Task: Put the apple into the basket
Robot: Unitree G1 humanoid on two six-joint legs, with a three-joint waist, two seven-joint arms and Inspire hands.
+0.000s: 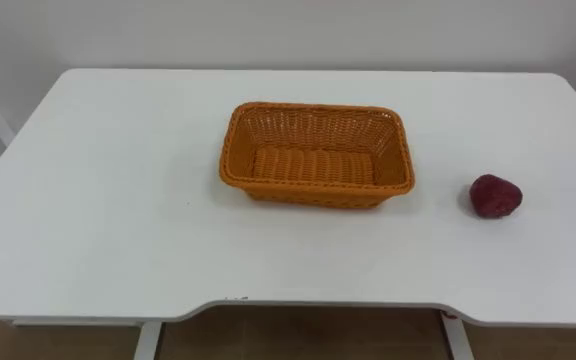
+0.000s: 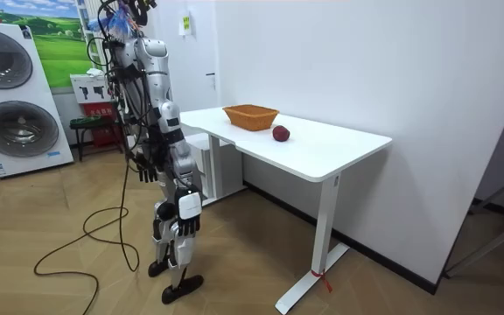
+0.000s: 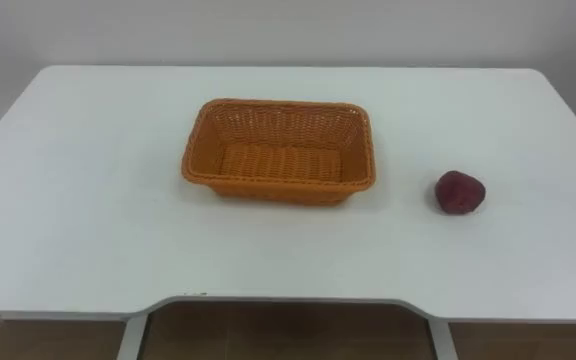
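We see a hand [image 2: 147, 164] hanging low by the hip, released, not clenched. The apple [image 1: 495, 196] lies on the table [image 1: 98, 200], well above and ahead of that hand, apart from the basket [image 1: 313, 157]. We should reach from above and wrap its widest part

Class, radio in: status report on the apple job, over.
Left robot hand, right robot hand low, off table. Apple on table, right of basket. Nothing between.

table [image 1: 118, 200]: side edges cut off | washing machine [image 2: 16, 131]: cropped left
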